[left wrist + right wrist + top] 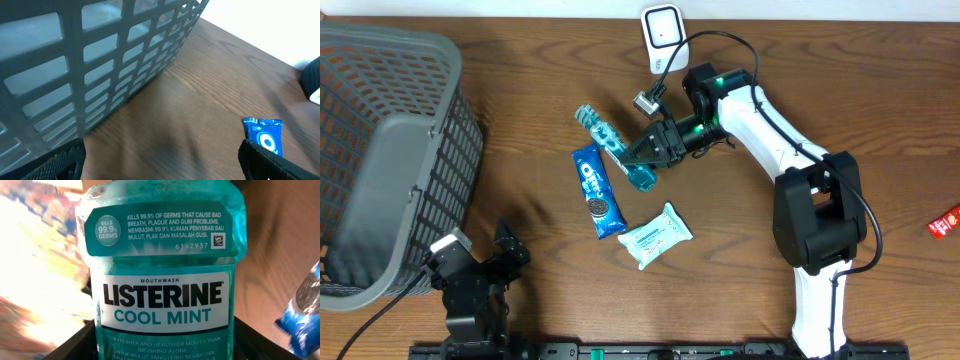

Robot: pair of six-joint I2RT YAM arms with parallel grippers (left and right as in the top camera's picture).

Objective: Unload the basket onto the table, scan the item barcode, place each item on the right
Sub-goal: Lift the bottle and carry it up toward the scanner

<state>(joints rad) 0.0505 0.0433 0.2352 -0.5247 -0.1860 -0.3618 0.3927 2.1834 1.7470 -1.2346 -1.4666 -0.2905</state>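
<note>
Right wrist view is filled by the front label of the mouthwash bottle (pixel 160 295), which sits clamped between the dark jaws of the right gripper (pixel 642 152). No striped barcode shows on this face (only a small square code on the upper band), so the barcode is probably on the back or side. Overhead, the bottle is held slantwise over mid-table, cap toward the far left, just beside the blue cookie pack (pixel 597 190) and near the white scanner (pixel 663 35) at the far edge. It is off the wood. To do this step well, the grip should stay firm on the body without covering the back label. The wrist should then roll so that face squarely meets the scanner window, held steady and close without touching. The left gripper (pixel 508 246) rests by the grey basket (pixel 440 60), jaws wide apart and holding nothing.
</note>
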